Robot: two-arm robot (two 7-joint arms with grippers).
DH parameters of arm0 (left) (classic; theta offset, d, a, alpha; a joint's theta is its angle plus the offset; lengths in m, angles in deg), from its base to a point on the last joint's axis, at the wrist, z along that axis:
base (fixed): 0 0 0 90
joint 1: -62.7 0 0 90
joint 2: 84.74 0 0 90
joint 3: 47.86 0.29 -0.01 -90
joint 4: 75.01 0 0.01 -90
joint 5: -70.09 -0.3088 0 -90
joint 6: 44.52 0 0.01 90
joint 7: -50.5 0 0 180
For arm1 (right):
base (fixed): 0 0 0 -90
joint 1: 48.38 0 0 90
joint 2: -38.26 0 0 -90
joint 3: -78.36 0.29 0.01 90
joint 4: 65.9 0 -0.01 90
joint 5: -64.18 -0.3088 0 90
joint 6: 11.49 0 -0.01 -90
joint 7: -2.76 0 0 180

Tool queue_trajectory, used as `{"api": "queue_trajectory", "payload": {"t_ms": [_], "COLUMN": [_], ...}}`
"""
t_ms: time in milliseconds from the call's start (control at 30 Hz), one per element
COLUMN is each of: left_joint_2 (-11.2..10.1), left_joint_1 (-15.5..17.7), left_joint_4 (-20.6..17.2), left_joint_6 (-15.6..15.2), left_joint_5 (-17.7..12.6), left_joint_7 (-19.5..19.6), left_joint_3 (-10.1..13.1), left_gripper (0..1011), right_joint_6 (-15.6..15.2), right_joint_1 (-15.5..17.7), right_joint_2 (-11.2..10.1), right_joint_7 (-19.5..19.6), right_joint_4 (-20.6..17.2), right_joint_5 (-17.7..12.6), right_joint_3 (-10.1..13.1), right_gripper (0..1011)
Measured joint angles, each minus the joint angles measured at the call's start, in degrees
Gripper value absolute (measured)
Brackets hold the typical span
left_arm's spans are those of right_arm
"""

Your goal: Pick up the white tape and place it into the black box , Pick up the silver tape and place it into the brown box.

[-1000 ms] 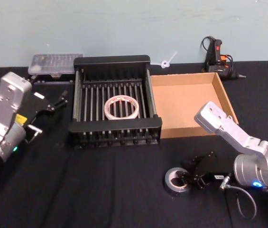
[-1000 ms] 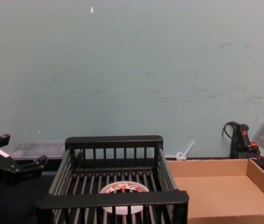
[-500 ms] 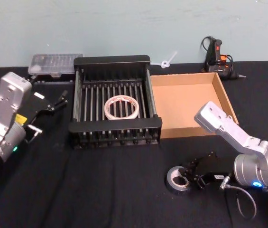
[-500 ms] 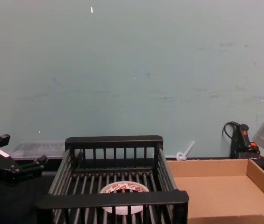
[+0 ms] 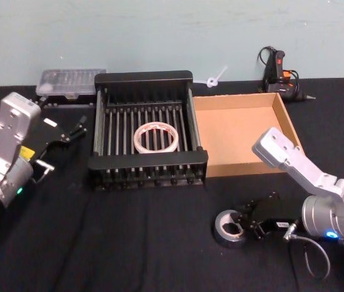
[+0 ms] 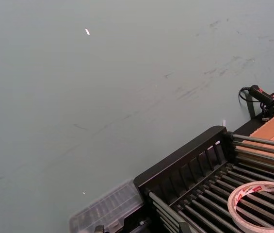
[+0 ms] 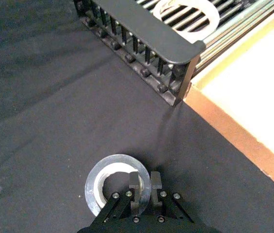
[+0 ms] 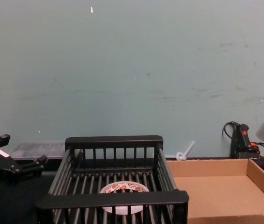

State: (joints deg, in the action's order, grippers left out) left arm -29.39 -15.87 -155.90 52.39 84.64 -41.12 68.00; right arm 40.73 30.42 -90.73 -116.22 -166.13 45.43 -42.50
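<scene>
White tape [image 5: 156, 137] sits in the black box [image 5: 149, 79]; my right gripper [image 7: 140, 181] fingers pinch the silver tape [image 7: 111, 181], brown box [image 5: 286, 120] awaits.

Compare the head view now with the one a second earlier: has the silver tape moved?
Yes, slightly. Gripped by the right gripper, the silver tape sits a little farther right than before, judged against the black box's front corner, still on the table.

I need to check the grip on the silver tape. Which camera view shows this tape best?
The right wrist view shows it best: the silver tape lies on the black cloth, seen from above, with the right gripper pinching its wall between two close fingers. The head view shows the roll farther off, partly behind the gripper.
</scene>
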Motion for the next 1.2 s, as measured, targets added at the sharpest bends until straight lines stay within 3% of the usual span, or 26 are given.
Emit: {"api": "queue_trajectory", "payload": {"t_ms": [367,700,933,1200], "left_joint_2": [0.0,0.0,0.0,0.0], "left_joint_1": [0.0,0.0,0.0,0.0], "left_joint_4": [0.0,0.0,0.0,0.0], "left_joint_6": [0.0,0.0,0.0,0.0], "left_joint_5": [0.0,0.0,0.0,0.0], "left_joint_7": [0.0,0.0,0.0,0.0], "left_joint_3": [0.0,0.0,0.0,0.0], "left_gripper": [1001,1001,1002,1001], "right_joint_6": [0.7,1.4,1.2,1.1], "right_joint_1": [0.0,-3.2,-6.7,-11.4], "right_joint_2": [0.8,3.5,6.2,9.1], "right_joint_7": [1.8,6.1,7.6,8.3], "right_joint_4": [-0.7,1.4,5.5,11.9], "right_joint_5": [-1.4,-0.3,1.8,4.8], "right_joint_3": [3.0,6.1,7.0,6.3], "right_gripper": [147,147,147,148]}}
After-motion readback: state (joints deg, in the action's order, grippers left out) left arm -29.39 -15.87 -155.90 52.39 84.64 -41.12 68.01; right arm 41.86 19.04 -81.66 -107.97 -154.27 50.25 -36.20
